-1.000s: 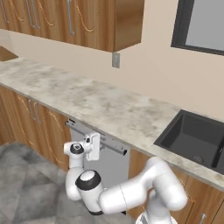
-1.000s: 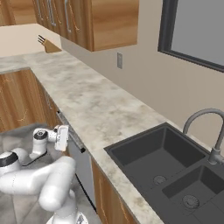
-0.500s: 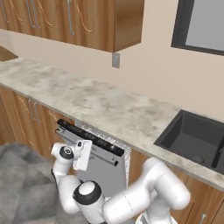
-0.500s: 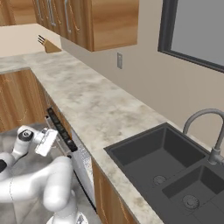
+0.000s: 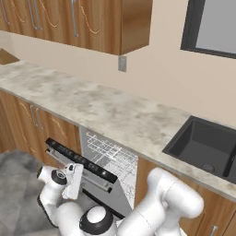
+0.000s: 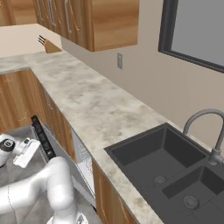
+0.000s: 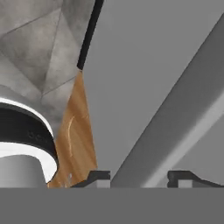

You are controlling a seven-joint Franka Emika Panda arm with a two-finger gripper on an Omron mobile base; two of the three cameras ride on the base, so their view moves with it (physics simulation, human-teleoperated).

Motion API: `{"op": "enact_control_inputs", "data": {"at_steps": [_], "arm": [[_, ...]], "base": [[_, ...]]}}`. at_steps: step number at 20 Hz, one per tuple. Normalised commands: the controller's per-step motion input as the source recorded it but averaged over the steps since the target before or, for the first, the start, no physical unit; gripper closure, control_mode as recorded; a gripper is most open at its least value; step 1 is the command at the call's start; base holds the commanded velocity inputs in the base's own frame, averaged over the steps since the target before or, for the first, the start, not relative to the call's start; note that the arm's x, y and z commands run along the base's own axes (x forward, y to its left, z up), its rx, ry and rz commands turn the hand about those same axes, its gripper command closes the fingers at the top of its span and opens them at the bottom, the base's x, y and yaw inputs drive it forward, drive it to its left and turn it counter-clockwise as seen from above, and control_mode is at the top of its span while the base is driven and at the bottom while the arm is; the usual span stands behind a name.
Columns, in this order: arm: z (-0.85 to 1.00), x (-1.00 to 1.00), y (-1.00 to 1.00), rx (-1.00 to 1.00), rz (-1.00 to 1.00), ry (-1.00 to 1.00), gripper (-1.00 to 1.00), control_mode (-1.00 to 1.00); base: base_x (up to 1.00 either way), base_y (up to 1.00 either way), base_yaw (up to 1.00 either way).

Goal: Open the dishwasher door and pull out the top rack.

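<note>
The speckled stone table (image 5: 106, 110) runs the length of the kitchen under wooden wall cupboards (image 5: 87, 23), with a dark double sink (image 6: 175, 168) and its curved tap (image 6: 210, 131) shown most fully in the right base view. Below the table edge, the dishwasher door (image 5: 99, 182) is tilted partway open, its black button strip (image 5: 80, 159) leaning out toward the floor. The left base view looks into the gap behind the door, where the white wire of the top rack (image 5: 110, 154) sits inside the machine; the right base view sees the door edge-on, so there the rack is only a sliver of white grid (image 6: 83, 162). The tool (image 5: 73, 180) is at the door's front, just under the button strip. In the hand view the silver bar handle (image 7: 175, 131) crosses diagonally over the grey panel and runs down between the two dark fingertips (image 7: 98, 176), which stand on either side of it; whether they press on the bar I cannot tell
</note>
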Motion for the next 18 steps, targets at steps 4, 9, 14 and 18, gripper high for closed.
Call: {"op": "enact_control_inputs", "data": {"at_steps": [4, 9, 14, 18], "arm": [[-1.00, -1.00, 0.93, 0.20, 0.00, 0.39, 1.00, -1.00], [-0.98, -0.99, 0.65, 0.23, 0.00, 0.44, 1.00, -1.00], [-0.62, -0.62, 0.30, 0.20, 0.00, 0.41, -1.00, -1.00], [0.34, -0.48, 0.31, 0.11, -0.02, 0.08, -1.00, -1.00]], "base": [[0.00, 0.00, 0.00], [0.00, 0.00, 0.00], [0.00, 0.00, 0.00], [0.00, 0.00, 0.00]]}}
